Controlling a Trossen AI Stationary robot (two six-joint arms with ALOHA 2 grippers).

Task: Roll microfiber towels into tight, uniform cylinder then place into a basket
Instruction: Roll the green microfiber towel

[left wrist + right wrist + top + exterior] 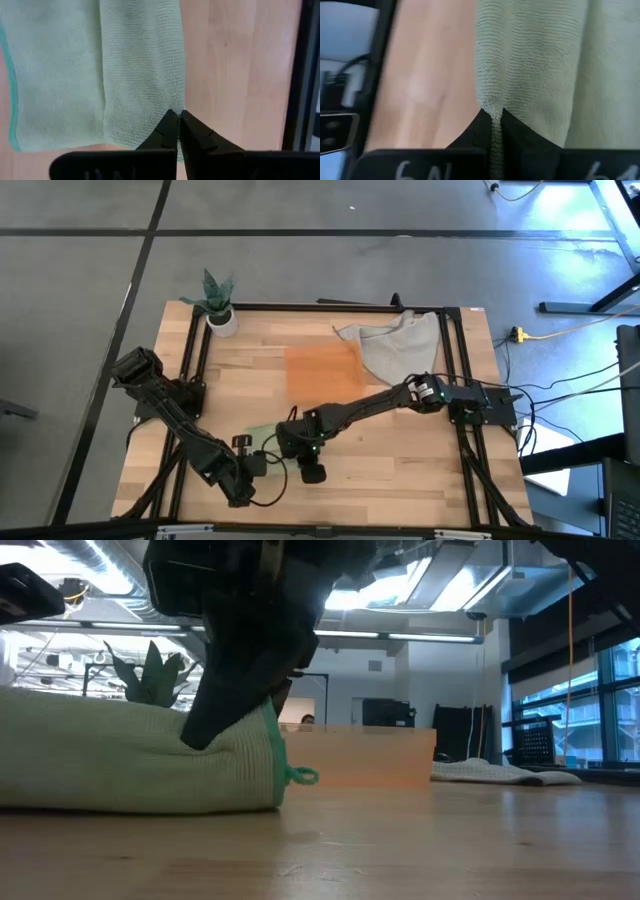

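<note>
Green towel (100, 70) edge pinched, L hand (178, 116), R hand (492, 114)

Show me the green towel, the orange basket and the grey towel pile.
Green towel (130, 755): low view, on its side face.
Orange basket (322, 370): high view, on its flat bottom.
Grey towel pile (400, 345): high view, middle of the crumpled cloth.

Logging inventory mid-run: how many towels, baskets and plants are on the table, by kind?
Green towel, pinched by the left gripper and right gripper: 1
Grey towel: 1
Orange basket: 1
Potted plant: 1
Total: 4
</note>
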